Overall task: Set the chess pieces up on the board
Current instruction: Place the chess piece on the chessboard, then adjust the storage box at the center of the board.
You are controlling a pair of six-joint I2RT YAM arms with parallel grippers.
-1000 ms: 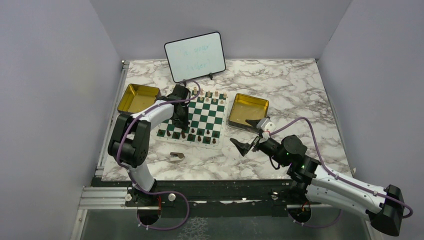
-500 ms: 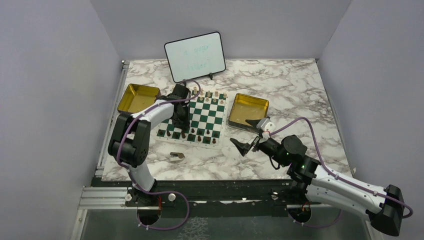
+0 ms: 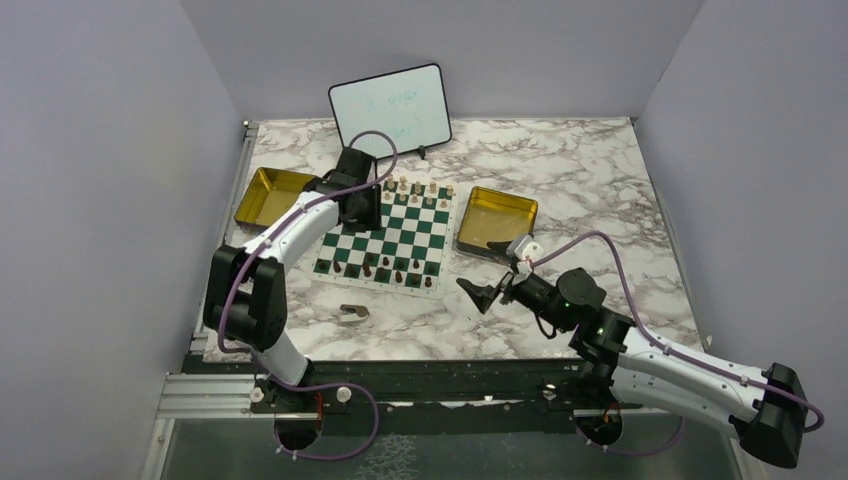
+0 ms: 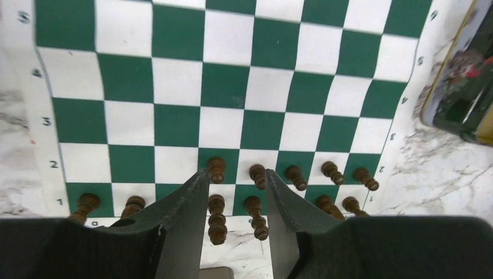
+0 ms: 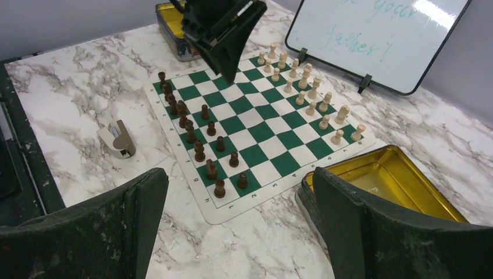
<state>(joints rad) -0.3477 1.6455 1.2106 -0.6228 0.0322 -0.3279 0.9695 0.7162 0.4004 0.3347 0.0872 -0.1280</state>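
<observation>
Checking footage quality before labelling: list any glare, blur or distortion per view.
Left wrist: the board looks bowed at its edges, likely lens distortion; the left end effector is slightly soft up close. Right wrist: glare washes the top of the whiteboard; the right end effector is blurred. Top: evenly lit, chess pieces tiny.

Rank digits printed in the white border of the board [image 4: 227, 40]. Left wrist view, left edge, top to bottom: 5, 4, 3, 2, 1. Right edge: matching digits upright, 3 and 2 legible, the ones above less sure. Small mark under the 1, possibly a file letter, too small to read.

Whiteboard [image 5: 378, 40]: two lines of handwriting in blue-green marker. Upper line cut by the frame edge, ending looks like "your". Lower line reads "father!". Same writing in the top view, too faint to read.
</observation>
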